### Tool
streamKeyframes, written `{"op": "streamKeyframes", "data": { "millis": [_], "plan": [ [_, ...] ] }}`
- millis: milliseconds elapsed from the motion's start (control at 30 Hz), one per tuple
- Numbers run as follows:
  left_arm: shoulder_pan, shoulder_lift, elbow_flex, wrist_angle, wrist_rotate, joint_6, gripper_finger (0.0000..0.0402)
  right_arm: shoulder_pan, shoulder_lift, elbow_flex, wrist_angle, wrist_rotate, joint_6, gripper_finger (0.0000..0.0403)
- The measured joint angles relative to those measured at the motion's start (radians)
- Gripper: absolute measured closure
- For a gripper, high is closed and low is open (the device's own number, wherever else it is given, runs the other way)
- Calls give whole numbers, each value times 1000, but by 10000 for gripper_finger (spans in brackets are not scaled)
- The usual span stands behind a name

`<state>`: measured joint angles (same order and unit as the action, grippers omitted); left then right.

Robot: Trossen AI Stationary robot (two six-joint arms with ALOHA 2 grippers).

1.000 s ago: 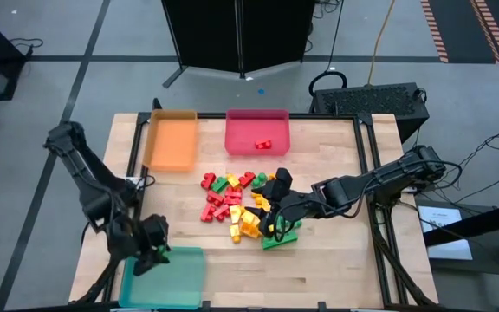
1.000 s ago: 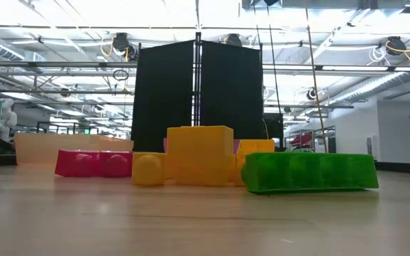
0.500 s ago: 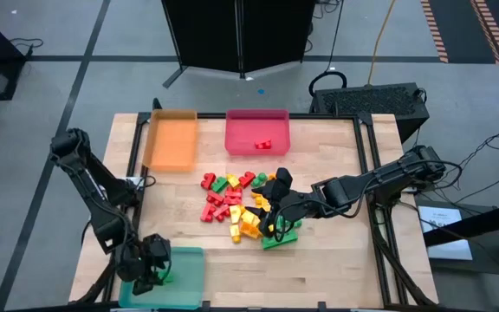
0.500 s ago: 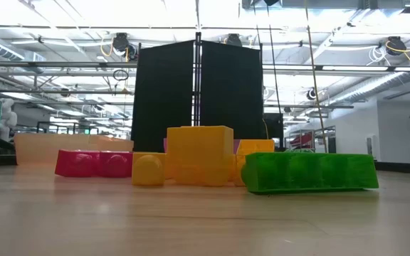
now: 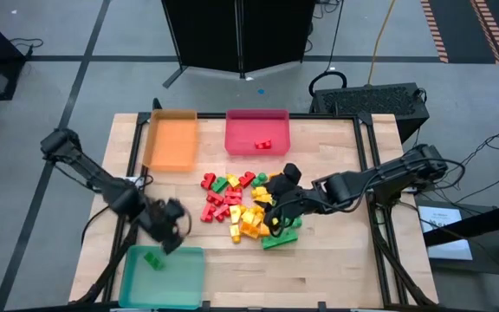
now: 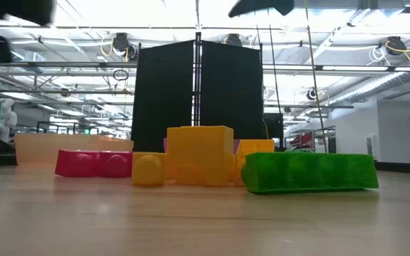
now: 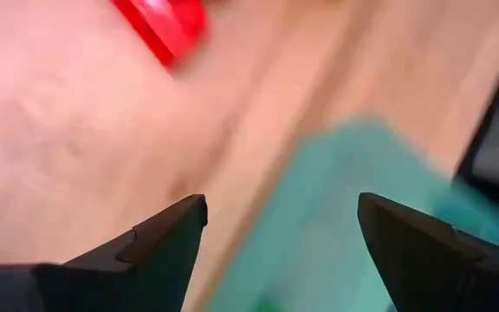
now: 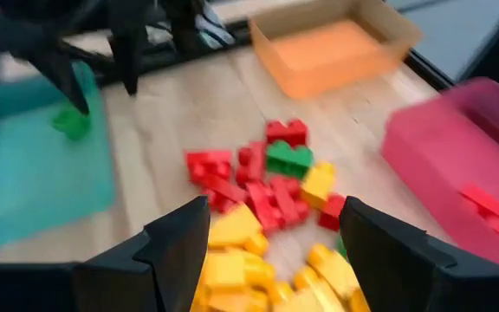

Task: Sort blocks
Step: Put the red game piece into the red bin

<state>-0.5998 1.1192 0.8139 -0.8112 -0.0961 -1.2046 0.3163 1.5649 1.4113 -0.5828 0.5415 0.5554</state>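
Your high view: the blocks [image 5: 239,206] sit in a loose red, yellow and green pile mid-desk [image 5: 336,260], with one long green block [image 5: 281,236] at the pile's near-right edge. Left hand [image 5: 173,232] is over bare wood between the pile and the teal tray [image 5: 184,282], just above the tray's far edge, holding nothing; one green block [image 5: 153,258] lies inside that tray. Right hand [image 5: 275,218] is over the right side of the pile, above yellow pieces. Orange tray [image 5: 171,139] and red tray [image 5: 256,132] are at the far edge, and the red one has a red block [image 5: 262,144] in it. Your low view: a long green block [image 6: 309,173] in front at the right, a tall yellow block [image 6: 200,153] in the middle, a red block [image 6: 93,163] to the left, all flat on the desk; neither hand is clearly readable here. Your left wrist view: left fingers [image 7: 158,238] are spread wide with nothing between them, teal tray [image 7: 353,217] ahead, one red block [image 7: 163,22] on the wood beyond. Your right wrist view: right fingers [image 8: 180,238] are spread, nothing pinched, the pile [image 8: 262,186] directly ahead, green block [image 8: 72,123] visible in the teal tray [image 8: 33,173], orange tray [image 8: 332,43] and red tray [image 8: 457,165] further out.
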Motion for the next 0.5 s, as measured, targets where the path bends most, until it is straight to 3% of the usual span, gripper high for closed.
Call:
{"op": "streamKeyframes", "data": {
  "millis": [233,500],
  "plan": [
    [247,60,1,5,-73,41,91,-8,-2,0,-101,38,62,154],
    [341,239,0,106,-72,58,91,-7,-2,0,-145,63,70,154]
  ]
}}
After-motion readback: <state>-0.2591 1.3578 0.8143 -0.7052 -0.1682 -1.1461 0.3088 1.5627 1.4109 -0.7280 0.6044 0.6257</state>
